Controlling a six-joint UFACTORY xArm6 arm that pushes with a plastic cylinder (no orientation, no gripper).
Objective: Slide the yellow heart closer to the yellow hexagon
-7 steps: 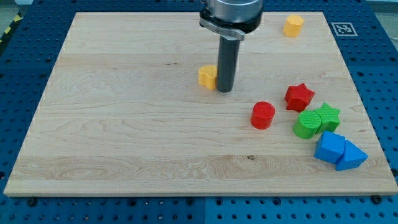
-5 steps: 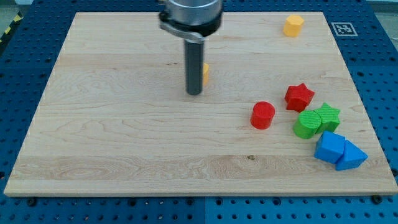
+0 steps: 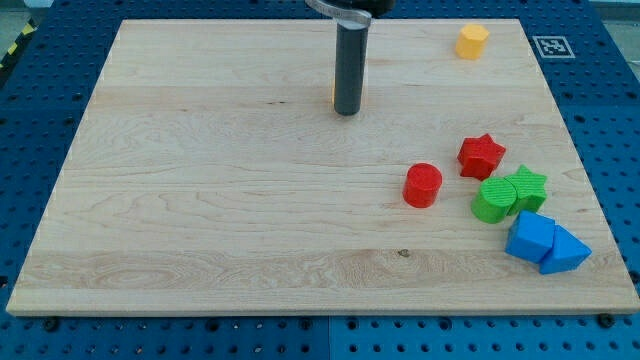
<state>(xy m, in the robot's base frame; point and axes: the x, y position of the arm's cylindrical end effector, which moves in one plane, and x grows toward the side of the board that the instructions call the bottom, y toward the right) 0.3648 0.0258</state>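
Observation:
The yellow heart (image 3: 334, 95) is almost wholly hidden behind my rod; only a thin yellow sliver shows at the rod's left edge, in the board's upper middle. My tip (image 3: 347, 112) rests on the board just below and in front of that sliver, seemingly touching the heart. The yellow hexagon (image 3: 472, 41) sits near the board's top right corner, well to the right of and above my tip.
A red cylinder (image 3: 423, 185) and a red star (image 3: 481, 155) lie at the right. Below them are a green rounded block (image 3: 491, 201) touching a green star (image 3: 527, 186), and two touching blue blocks (image 3: 530, 236) (image 3: 565, 251) near the lower right edge.
My tip has moved from the heart's lower left up and to the right. The heart has shifted up the view and is now mostly hidden behind the rod.

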